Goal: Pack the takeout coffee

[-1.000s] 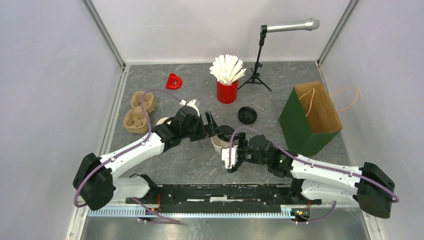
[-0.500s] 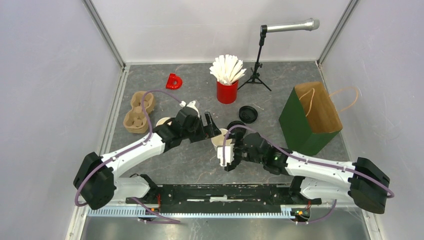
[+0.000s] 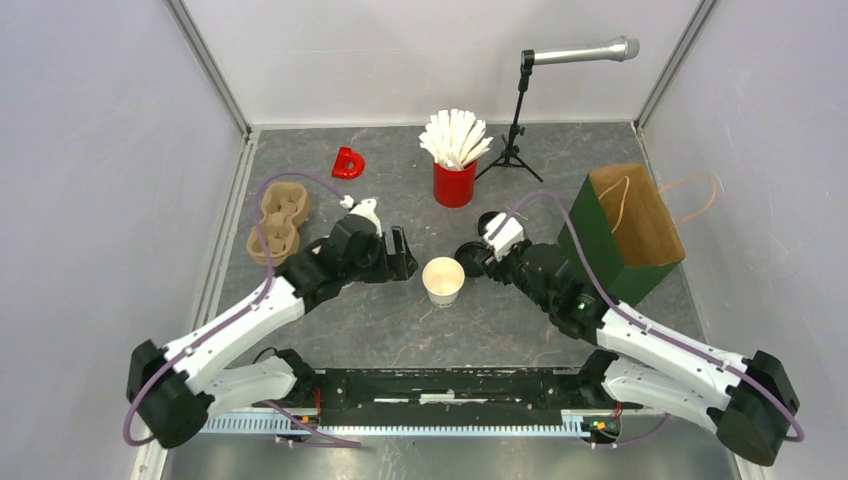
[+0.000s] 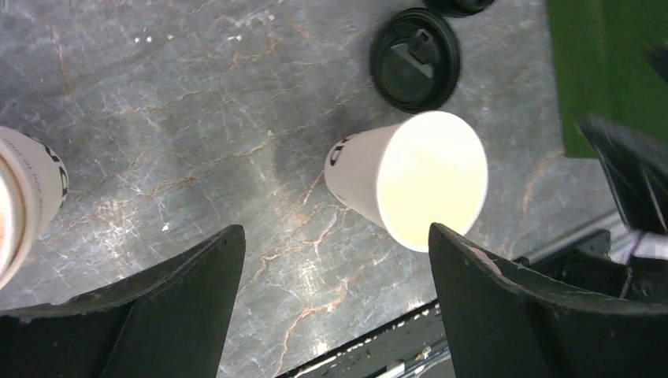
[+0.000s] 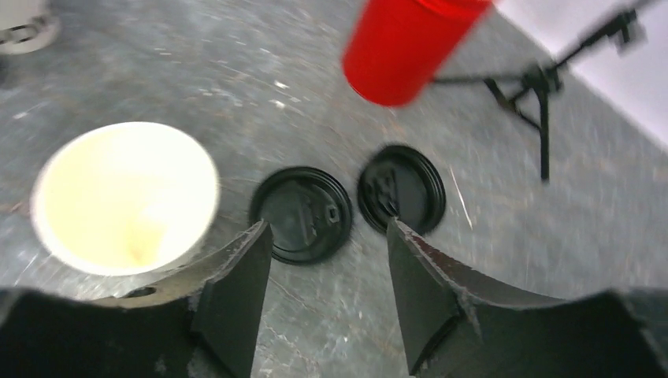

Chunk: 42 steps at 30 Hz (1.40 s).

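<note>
One white paper cup (image 3: 442, 280) stands upright and lidless on the grey table; it also shows in the wrist views as an empty cup (image 4: 425, 177). A second cup (image 4: 24, 197) sits at the left wrist view's left edge. Two black lids (image 5: 301, 213) (image 5: 402, 189) lie side by side behind the cup. My left gripper (image 3: 402, 258) (image 4: 335, 235) is open, left of the cup and apart from it. My right gripper (image 3: 470, 254) (image 5: 329, 227) hovers open just short of the lids, holding nothing.
A brown pulp carrier (image 3: 278, 222) lies at the left. A red cup of white sticks (image 3: 454, 182) and a microphone stand (image 3: 513, 140) stand at the back. A green paper bag (image 3: 615, 245) stands open on the right. A red letter (image 3: 348, 162) lies at the back left.
My right arm swung from the cup's near side to its far right, over the lids, its jaws narrowing. My left gripper drew back left, away from the cup.
</note>
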Motion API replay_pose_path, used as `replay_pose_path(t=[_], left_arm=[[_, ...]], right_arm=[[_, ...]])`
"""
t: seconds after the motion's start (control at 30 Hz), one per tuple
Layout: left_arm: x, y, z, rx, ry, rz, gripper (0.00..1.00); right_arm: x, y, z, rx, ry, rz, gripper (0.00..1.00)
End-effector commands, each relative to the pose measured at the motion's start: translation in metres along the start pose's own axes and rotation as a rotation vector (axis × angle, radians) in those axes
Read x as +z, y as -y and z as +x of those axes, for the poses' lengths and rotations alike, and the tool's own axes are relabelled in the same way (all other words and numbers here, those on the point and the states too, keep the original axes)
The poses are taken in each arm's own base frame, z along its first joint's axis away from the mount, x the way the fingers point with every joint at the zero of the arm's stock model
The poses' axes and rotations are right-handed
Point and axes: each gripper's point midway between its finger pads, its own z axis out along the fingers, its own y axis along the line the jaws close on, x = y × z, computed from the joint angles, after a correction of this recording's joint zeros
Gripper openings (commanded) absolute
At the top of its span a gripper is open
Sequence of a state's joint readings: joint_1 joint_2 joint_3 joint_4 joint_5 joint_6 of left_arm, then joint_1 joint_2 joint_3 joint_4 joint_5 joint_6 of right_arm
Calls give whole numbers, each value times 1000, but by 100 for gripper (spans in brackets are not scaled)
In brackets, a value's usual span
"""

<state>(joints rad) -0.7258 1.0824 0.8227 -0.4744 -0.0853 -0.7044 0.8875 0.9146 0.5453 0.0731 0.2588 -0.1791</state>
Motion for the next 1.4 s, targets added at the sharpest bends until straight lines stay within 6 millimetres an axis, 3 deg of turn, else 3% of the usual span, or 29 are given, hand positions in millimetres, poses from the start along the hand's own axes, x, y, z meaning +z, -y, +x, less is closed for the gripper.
replay_pose_path(t=[0.0,0.1,0.2,0.4,0.53,0.93,1.37], left_arm=[[-39,15,-25,191,97,107,99],[-59,7,-30,252,141,95,100],[-74,-2,-31,309,179,86,100],[-82,-17,-21,338,228,93,100],[-89,-9,-19,348,246,157,100],[-85,-11,-16,325,234,147,97],[-78,-17,-19,302,215,89,88]], right_arm=[[3,35,18,267,-111,193,59],[10,40,48,314,-244,251,55],[21,37,64,360,-313,253,48],[43,31,81,387,-354,250,36],[57,29,90,398,-350,246,32],[79,28,107,440,-368,240,28],[81,27,129,469,-415,232,26]])
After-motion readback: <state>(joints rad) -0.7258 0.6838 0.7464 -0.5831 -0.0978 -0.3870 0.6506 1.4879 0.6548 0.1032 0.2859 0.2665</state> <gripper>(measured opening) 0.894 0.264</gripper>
